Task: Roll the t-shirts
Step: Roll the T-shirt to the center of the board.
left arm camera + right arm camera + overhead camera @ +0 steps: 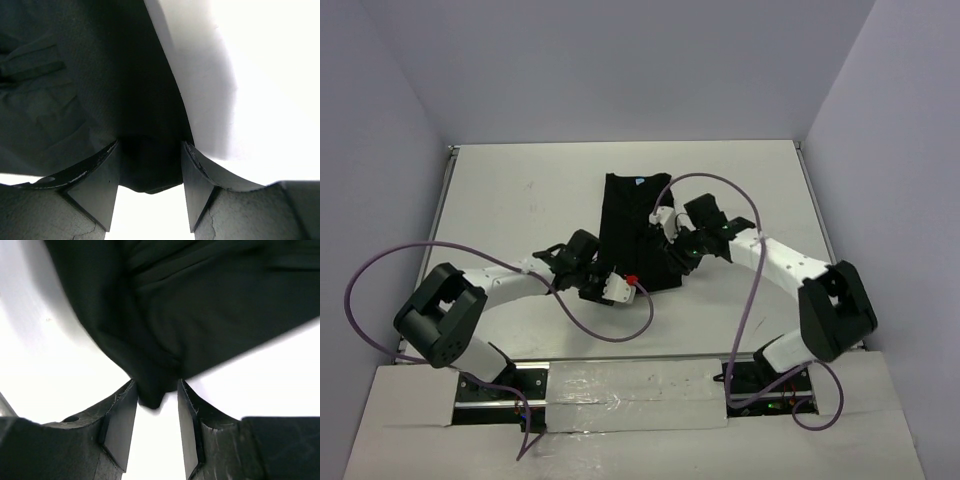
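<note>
The black t-shirt (632, 222) lies folded into a narrow strip at the table's middle, with its light blue neck label (640, 182) at the far end. My left gripper (605, 268) is at the strip's near left edge. In the left wrist view the gripper (150, 144) is part open around a bunched corner of the t-shirt (75, 75). My right gripper (670, 250) is at the strip's near right edge. In the right wrist view the gripper (155, 383) is part open around a hanging corner of the t-shirt (200, 300).
The white table (500, 200) is walled by grey panels at the left, back and right. Purple cables (610, 335) loop from both arms over the near part of the table. A white-taped strip (620, 385) runs along the near edge between the arm bases.
</note>
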`<state>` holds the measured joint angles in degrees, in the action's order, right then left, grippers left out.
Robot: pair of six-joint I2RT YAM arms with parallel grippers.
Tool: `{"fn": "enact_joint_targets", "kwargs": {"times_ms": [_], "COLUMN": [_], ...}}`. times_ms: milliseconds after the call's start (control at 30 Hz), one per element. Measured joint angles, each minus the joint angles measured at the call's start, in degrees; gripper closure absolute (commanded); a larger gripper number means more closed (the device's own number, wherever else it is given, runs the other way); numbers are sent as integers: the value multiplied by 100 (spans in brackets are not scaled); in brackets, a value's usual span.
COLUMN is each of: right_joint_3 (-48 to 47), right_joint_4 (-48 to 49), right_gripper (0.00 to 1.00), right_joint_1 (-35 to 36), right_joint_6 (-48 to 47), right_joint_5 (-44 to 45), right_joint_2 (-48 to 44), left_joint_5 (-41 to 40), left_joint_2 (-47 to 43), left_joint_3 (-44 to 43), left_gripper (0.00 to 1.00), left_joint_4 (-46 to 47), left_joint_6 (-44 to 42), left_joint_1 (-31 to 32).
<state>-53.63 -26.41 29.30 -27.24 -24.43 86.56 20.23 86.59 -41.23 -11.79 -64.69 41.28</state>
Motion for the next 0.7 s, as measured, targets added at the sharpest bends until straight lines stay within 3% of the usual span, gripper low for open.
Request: {"fn": "enact_joint_targets", "kwargs": {"times_ms": [200, 233, 333, 700], "right_joint_3": [179, 286, 638, 2194], "right_joint_4": [262, 372, 686, 3021], "right_gripper": [58, 73, 100, 100], "right_joint_1": [-74, -72, -33, 964], "right_joint_6": [651, 824, 1379, 3969], "right_joint_5": [232, 236, 205, -455], "right_joint_2": [-1231, -1408, -1735, -1482], "left_joint_5": [317, 365, 452, 564], "left_joint_2": [68, 85, 138, 251], "left_joint_3": [-153, -181, -243, -391], "left_gripper": [41, 41, 40, 39], "left_joint_4": [-409, -476, -570, -745], "left_joint_6": [153, 170, 249, 597], "left_joint_1": [-24, -37, -68, -94]}}
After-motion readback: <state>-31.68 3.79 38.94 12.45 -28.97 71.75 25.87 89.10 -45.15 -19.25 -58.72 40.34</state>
